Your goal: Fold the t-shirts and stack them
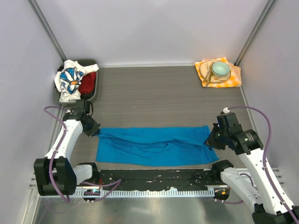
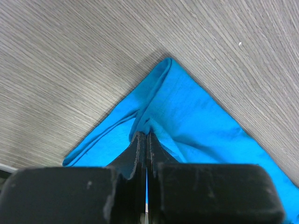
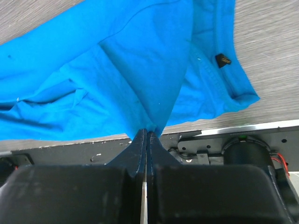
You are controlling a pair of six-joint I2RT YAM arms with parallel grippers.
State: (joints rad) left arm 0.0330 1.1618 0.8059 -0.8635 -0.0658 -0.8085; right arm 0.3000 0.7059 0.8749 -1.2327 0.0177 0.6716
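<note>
A bright blue t-shirt (image 1: 154,145) lies stretched in a long band across the near middle of the table. At its left end my left gripper (image 1: 96,132) is shut on the cloth, and the left wrist view shows the blue t-shirt (image 2: 187,112) bunched at the fingertips. My right gripper (image 1: 210,139) is shut on the right end; there the blue t-shirt (image 3: 117,70) rises in a taut peak into the pinched fingers. A white t-shirt with blue daisies (image 1: 68,80) and a red t-shirt (image 1: 88,83) sit crumpled in a dark tray (image 1: 95,63) at the back left.
An orange-and-white checked napkin (image 1: 232,78) at the back right carries a pale green bowl (image 1: 220,70). Grey walls enclose the table on three sides. A black rail (image 1: 159,176) with the arm bases runs along the near edge.
</note>
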